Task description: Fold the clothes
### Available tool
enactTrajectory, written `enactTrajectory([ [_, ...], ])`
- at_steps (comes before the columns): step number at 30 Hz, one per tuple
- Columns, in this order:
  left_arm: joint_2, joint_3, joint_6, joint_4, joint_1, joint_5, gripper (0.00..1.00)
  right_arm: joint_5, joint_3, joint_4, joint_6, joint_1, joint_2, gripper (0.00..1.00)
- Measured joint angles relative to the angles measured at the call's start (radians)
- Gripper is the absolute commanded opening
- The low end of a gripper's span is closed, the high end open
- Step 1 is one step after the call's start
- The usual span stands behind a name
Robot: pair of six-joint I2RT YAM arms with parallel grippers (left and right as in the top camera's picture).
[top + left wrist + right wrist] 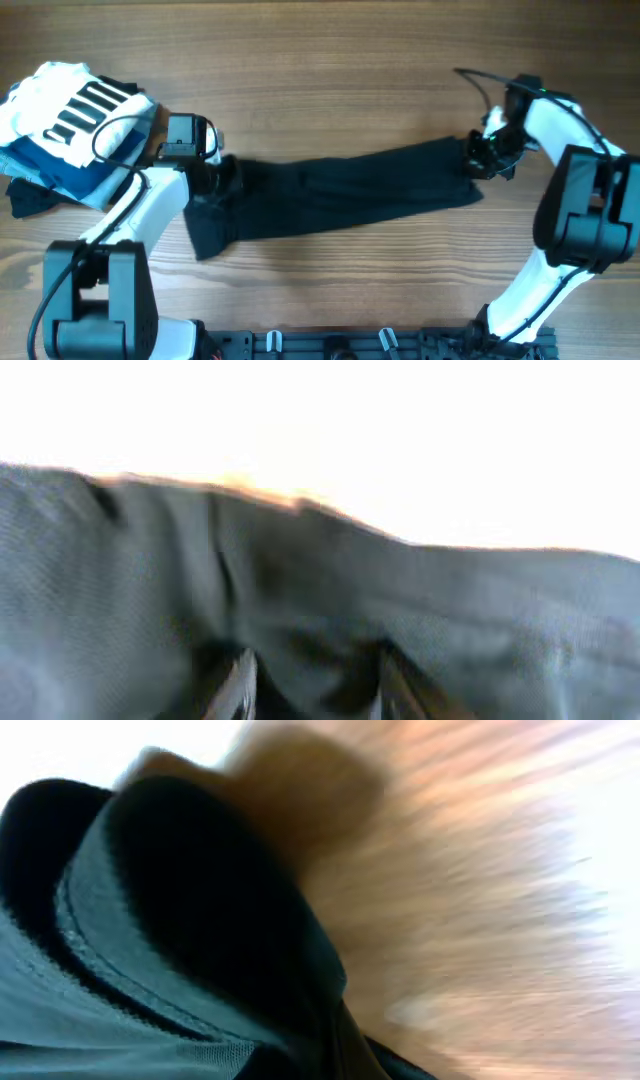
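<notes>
Where the left wrist view is filled with cloth in its lower part, the left gripper (315,675) is seen at 6 o'clock. Its two fingers (240,688) are part open over a bunch of the black shirt (340,190), and fabric is seen between them. That frame is blurred. In the overhead view this gripper is placed at the shirt's 9 o'clock end, where the cloth is gathered. A broader flap is spread on the table toward 7 o'clock of it.

The right gripper (483,155) is set on the shirt's 3 o'clock end, where the cloth is narrowed to a bunch. Its fingers are covered by fabric in the right wrist view and by the wrist in the overhead view, so spread or pressed together cannot be told. In the right wrist view a stitched hem (100,960) is seen curled close to the lens at 9 o'clock, with blurred wood from 12 to 4 o'clock.

The shirt is laid as a long band across the middle of the wooden table (330,60), stretched between the two grippers and slightly higher at the 3 o'clock end.

At 10 o'clock of the table a pile is stacked, with a white striped garment (75,105) on blue folded garments (75,175). The left arm is placed between this pile and the shirt.
</notes>
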Motion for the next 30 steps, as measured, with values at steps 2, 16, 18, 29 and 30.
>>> enactTrajectory([
  [2, 0.040, -0.004, -0.001, 0.147, -0.018, 0.024, 0.39, -0.023, 0.006, 0.024, 0.033, -0.066, 0.004, 0.04],
  [16, -0.233, 0.157, 0.029, -0.254, 0.010, 0.016, 0.75, -0.069, 0.056, 0.022, -0.083, -0.048, -0.289, 0.30],
  [18, -0.220, 0.155, 0.001, -0.281, 0.050, -0.013, 0.75, -0.115, 0.070, 0.024, -0.132, 0.033, -0.346, 0.34],
  [29, 0.153, 0.151, -0.085, -0.305, 0.097, -0.043, 0.78, -0.336, 0.071, 0.238, -0.170, 0.638, -0.082, 0.57],
  [30, 0.161, 0.158, -0.086, -0.308, 0.097, -0.043, 0.78, -0.353, 0.071, 0.245, -0.165, 0.665, -0.060, 0.57],
])
